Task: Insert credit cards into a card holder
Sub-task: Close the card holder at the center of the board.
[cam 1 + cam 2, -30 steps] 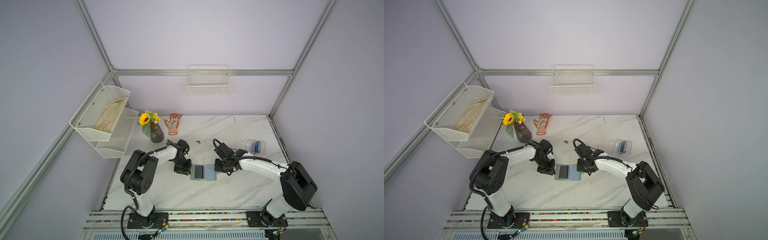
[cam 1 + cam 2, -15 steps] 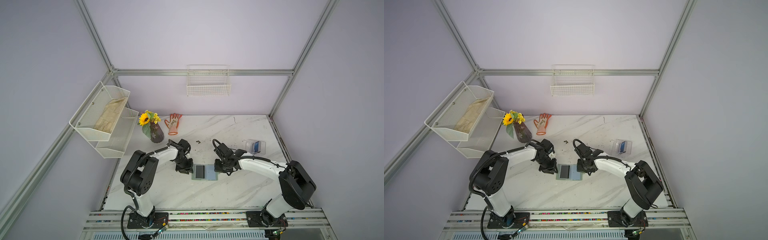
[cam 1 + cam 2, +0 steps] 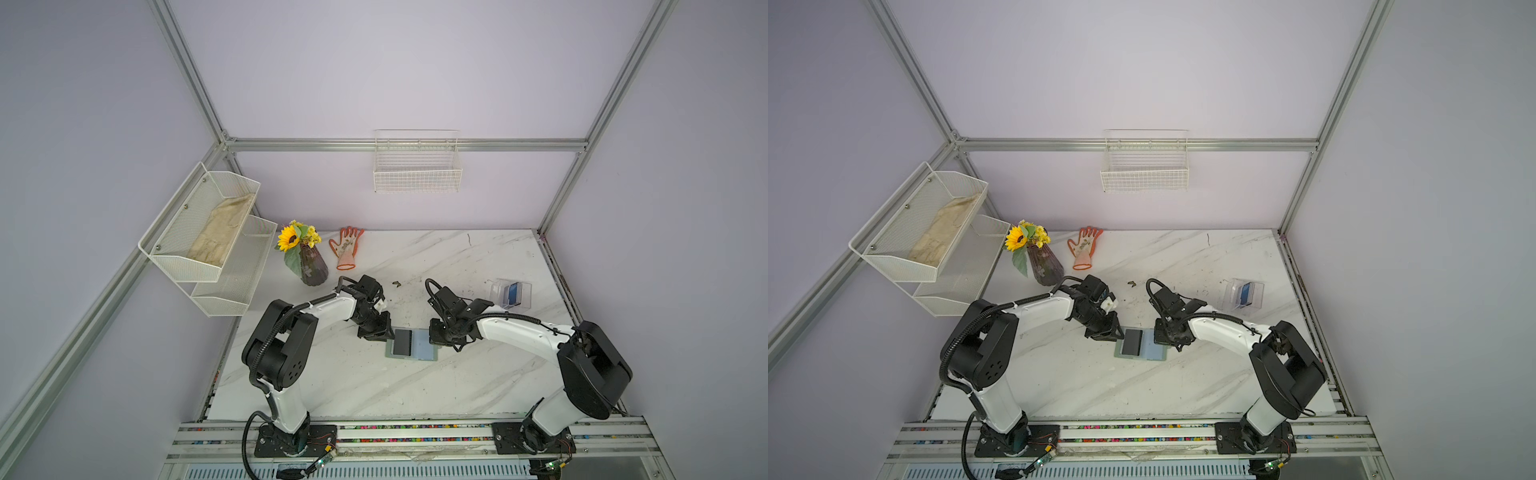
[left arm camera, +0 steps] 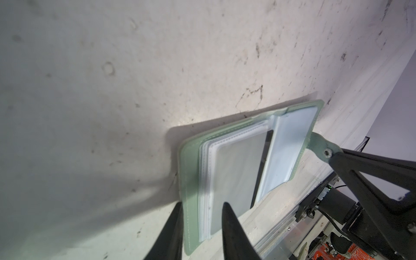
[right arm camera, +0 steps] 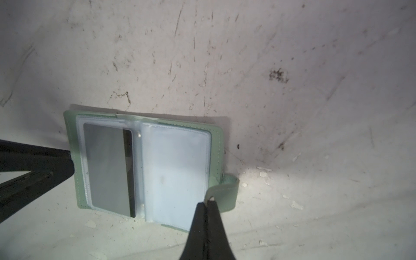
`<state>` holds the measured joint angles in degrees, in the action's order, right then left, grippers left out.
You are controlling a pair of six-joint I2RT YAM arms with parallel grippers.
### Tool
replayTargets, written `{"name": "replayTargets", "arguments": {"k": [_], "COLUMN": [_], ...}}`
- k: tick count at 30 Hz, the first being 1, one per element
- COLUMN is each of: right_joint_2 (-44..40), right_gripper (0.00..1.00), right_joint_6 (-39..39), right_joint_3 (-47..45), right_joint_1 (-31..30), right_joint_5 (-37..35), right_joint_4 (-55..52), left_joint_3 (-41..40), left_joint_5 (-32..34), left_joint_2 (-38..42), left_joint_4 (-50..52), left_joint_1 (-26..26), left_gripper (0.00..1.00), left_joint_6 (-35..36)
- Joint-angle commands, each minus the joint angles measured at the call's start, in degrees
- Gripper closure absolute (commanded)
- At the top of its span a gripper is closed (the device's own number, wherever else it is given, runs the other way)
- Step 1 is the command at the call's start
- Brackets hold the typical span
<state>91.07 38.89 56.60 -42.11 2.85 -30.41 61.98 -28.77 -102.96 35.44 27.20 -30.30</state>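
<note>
Card holder (image 3: 424, 347) lies open, spine front-to-back; right tool (image 5: 206, 203) pinches tab (image 5: 225, 193), left tool (image 4: 202, 203) parted.

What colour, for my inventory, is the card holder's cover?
Sage green card holder; clearest in right wrist view.

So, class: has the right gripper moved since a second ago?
No: the right gripper stays at the card holder, equally far from the clear box.

Pale lilac walls (image 3: 395, 62) enclose a white marble-veined tabletop (image 3: 353, 386), with aluminium frame rails (image 3: 399, 144) along the edges. A white wire basket (image 3: 417, 178) hangs at 12 o'clock, a two-tier mesh shelf (image 3: 187, 268) at 9, and a sunflower vase (image 3: 312, 268) and orange glove (image 3: 346, 249) sit at 11.
</note>
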Motion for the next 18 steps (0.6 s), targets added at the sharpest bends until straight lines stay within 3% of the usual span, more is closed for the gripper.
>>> {"name": "replayTargets", "arguments": {"k": [1,5,11,18], "right_joint_2": [-1.0,-0.9,-1.2,-0.8], "right_gripper": [0.99,0.99,0.99,0.99], "right_joint_6": [0.2,0.1,0.2,0.0], "right_joint_3": [-0.9,-0.7,-0.7,-0.6], "right_joint_1": [0.2,0.2,0.2,0.2], "right_joint_5": [0.0,-0.1,0.0,-0.1], "right_joint_4": [0.0,-0.1,-0.2,-0.2], "left_joint_3": [-1.4,-3.3,-6.5,-3.4], "left_joint_5": [-1.7,-1.5,5.4,2.8], "left_joint_2": [0.5,0.2,0.7,-2.0], "left_joint_4": [-0.7,-0.3,4.0,1.8], "left_joint_1": [0.4,0.4,0.4,0.7], "left_gripper": [0.71,0.71,0.71,0.73], "left_joint_6": [-0.4,-0.4,0.3,0.2]}}
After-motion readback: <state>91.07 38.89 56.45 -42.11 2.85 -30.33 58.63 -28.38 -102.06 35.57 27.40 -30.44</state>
